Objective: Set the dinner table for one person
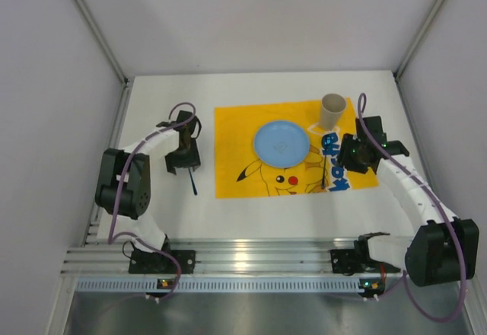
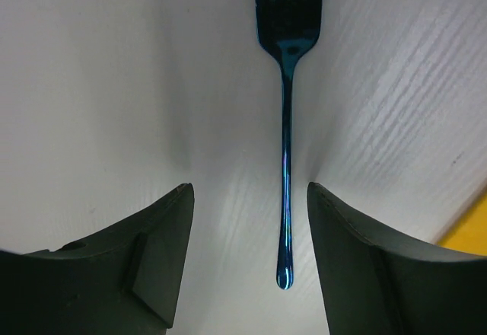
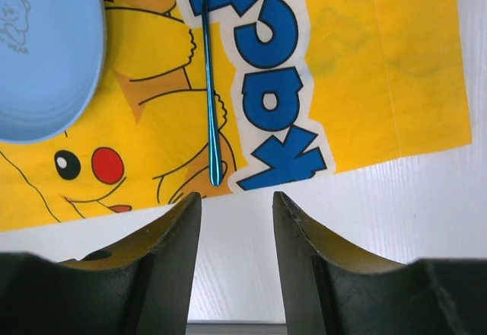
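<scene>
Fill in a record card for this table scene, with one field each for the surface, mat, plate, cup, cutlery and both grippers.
dinner table: white, plain
mat: yellow Pikachu print, flat on the table
plate: blue, on the mat
cup: beige, upright, at the mat's far right corner
fork: blue, on bare table left of the mat
teal utensil: on the mat, right of the plate; head toward the cup
left gripper: open, fork handle between its fingers, not gripped
right gripper: open, holding nothing

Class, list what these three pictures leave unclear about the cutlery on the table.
- Left wrist view: fork tine tips, cut off by the top edge.
- Right wrist view: teal utensil head, cut off by the top edge; spoon or knife unclear.
- Top external view: same utensil, too small.
</scene>
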`<action>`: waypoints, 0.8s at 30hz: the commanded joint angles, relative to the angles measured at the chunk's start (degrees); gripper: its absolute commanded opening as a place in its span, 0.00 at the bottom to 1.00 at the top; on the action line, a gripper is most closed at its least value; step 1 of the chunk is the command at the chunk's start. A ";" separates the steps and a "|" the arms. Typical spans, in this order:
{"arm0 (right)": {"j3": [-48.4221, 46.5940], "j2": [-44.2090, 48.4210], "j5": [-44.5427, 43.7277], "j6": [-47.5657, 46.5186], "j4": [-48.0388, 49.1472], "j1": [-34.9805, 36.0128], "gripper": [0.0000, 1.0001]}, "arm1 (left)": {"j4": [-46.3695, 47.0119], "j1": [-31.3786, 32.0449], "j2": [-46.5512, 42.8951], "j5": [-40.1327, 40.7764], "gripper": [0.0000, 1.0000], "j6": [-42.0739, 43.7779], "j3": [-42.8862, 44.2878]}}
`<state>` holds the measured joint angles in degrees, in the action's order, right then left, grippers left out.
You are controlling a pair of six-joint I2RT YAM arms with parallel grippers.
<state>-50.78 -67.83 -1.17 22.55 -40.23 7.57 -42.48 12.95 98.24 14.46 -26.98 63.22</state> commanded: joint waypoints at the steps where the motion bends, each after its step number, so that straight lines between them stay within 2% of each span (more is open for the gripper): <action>1: -3.09 1.47 0.47 -0.48 -3.89 -0.81 0.43 | 6.43 -1.87 2.47 -1.00 0.66 3.07 0.24; 6: -5.46 1.48 -0.59 -1.19 -6.26 -0.72 0.42 | 10.22 -2.49 6.17 -1.36 0.54 4.92 0.85; 7: -5.73 1.30 -0.76 -1.45 -6.44 -0.72 0.42 | 10.75 -2.84 7.31 -1.71 0.46 5.27 0.68; 8: -6.51 1.13 -0.94 -1.54 -7.05 -0.72 0.41 | 11.19 -3.10 7.84 -2.32 0.43 5.36 0.59; 13: -8.19 0.16 -1.29 -1.80 -8.20 -0.81 0.40 | 14.87 -5.12 10.83 -5.31 0.31 4.92 -1.43; 14: -8.71 -0.02 -1.20 -1.80 -8.37 -0.81 0.39 | 15.40 -5.48 11.01 -5.84 0.23 4.92 -1.78; 17: -9.50 -0.46 -1.20 -1.98 -8.90 -0.80 0.38 | 16.99 -6.62 11.54 -6.81 0.10 4.92 -3.19; 18: -9.68 -0.72 -1.20 -2.15 -9.08 -0.81 0.38 | 17.25 -6.88 11.80 -6.90 0.00 4.92 -3.45; 24: -10.74 -1.68 -1.20 -2.59 -9.08 -0.81 0.36 | 16.29 -8.20 11.02 -6.90 0.00 6.67 -2.85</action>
<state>-58.33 -69.01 -1.83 20.84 -48.77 7.57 -28.77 6.37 103.37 4.34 -22.31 63.81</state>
